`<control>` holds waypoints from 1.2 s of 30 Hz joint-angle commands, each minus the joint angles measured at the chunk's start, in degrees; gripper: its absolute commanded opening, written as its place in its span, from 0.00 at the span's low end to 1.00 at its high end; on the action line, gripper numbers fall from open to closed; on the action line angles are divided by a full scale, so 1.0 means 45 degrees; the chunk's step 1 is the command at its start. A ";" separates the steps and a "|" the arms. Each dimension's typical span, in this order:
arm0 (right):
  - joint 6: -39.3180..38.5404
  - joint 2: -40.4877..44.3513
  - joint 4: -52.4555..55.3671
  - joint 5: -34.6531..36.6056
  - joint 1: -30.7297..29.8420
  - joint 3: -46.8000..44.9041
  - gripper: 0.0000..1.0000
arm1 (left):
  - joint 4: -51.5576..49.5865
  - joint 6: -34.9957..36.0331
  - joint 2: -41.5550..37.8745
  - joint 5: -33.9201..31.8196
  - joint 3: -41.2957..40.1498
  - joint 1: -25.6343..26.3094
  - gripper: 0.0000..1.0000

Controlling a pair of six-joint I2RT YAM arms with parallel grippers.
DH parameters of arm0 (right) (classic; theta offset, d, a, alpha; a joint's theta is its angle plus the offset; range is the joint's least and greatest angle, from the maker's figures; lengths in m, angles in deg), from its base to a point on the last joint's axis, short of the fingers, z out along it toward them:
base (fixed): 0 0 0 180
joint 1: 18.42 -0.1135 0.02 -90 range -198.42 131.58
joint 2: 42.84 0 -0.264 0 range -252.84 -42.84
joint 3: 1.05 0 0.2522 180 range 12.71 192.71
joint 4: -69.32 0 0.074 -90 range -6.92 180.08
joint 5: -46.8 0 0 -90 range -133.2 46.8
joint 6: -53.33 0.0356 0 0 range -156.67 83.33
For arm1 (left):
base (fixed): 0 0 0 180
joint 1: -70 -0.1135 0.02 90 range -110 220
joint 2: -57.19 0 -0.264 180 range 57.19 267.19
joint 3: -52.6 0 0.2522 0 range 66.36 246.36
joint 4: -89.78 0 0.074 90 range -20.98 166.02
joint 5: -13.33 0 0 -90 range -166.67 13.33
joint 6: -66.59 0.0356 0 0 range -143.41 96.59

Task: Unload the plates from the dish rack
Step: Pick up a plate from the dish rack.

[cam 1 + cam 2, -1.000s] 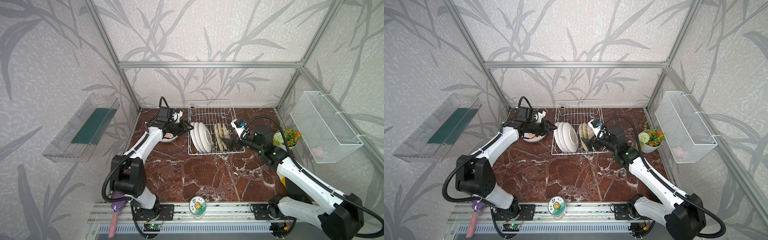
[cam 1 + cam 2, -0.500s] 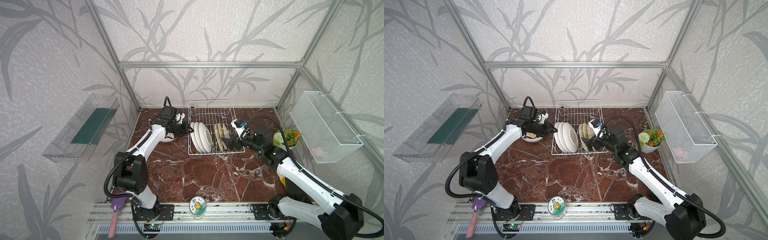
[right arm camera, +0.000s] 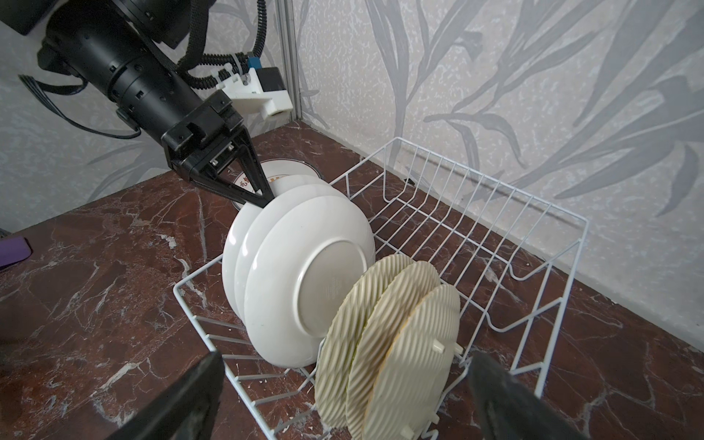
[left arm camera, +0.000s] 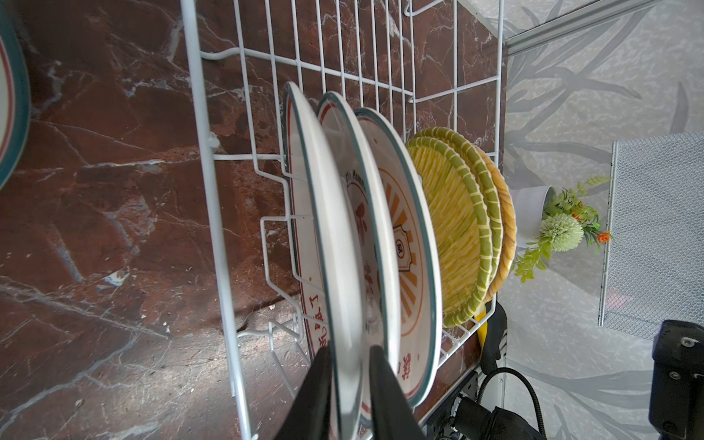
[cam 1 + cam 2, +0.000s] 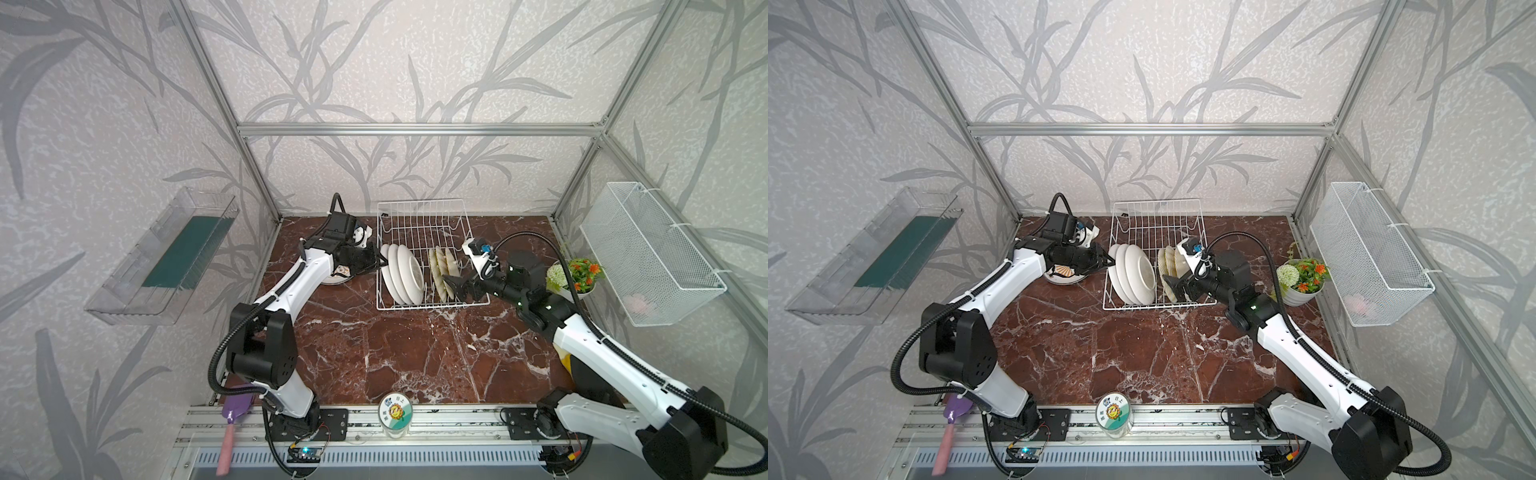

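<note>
Since a second ago the left gripper point(image 4: 349, 354) has swung off the flat white plate point(image 5: 1061, 276) on the table point(image 5: 415, 353) beside the dish rack point(image 5: 419, 224), and its jaws have narrowed. Its fingers now flank the near rim of the leftmost upright white plate point(image 4: 343, 247), close against it; whether they pinch it yet I cannot tell. That plate stands on edge, leaning, face toward the left arm and edge-on to the gripper, so the pull should run up along its plane. The right gripper point(image 5: 452, 286) hangs wide open and empty, nearer the wicker plates point(image 3: 400, 324). Count: three upright white plates point(image 3: 304, 274) and three wicker plates in the rack, one white plate out.
</note>
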 commanded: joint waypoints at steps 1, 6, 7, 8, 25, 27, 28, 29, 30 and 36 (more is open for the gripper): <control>-0.0117 0.0119 -0.0095 0.0123 -0.0033 -0.0144 0.99 | 0.0084 -0.0086 0.0195 -0.0014 0.0291 0.0082 0.21; -0.0142 0.0090 -0.0099 0.0123 -0.0033 -0.0100 0.99 | 0.0119 -0.0077 0.0312 0.0072 0.0314 0.0111 0.21; -0.0156 0.0089 -0.0114 0.0123 -0.0041 -0.0100 0.99 | 0.0125 -0.0060 0.0337 0.0094 0.0314 0.0128 0.21; -0.0184 0.0069 -0.0120 0.0123 -0.0038 -0.0100 0.99 | 0.0129 -0.0071 0.0382 0.0089 0.0314 0.0140 0.21; -0.0220 0.0164 -0.0158 0.0375 -0.0038 -0.0235 0.99 | 0.0170 -0.0339 0.0516 0.0305 0.0509 0.0211 0.11; -0.0230 0.0199 -0.0179 0.0394 -0.0029 -0.0275 0.99 | 0.0163 -0.0379 0.0492 0.0313 0.0522 0.0214 0.11; -0.0232 0.0206 -0.0178 0.0396 -0.0047 -0.0293 0.99 | 0.0184 -0.0411 0.0447 0.0285 0.0514 0.0237 0.08; -0.0239 0.0216 -0.0179 0.0386 -0.0047 -0.0297 0.99 | 0.0225 -0.0478 0.0425 0.0241 0.0496 0.0227 0.07; -0.0245 0.0206 -0.0179 0.0396 -0.0035 -0.0325 0.99 | 0.0367 -0.0601 0.0359 0.0249 0.0446 0.0228 0.05; -0.0347 0.0206 -0.0120 0.0474 -0.0036 -0.0335 0.99 | 0.1306 -0.1309 0.0211 0.0748 0.0120 0.0228 0.00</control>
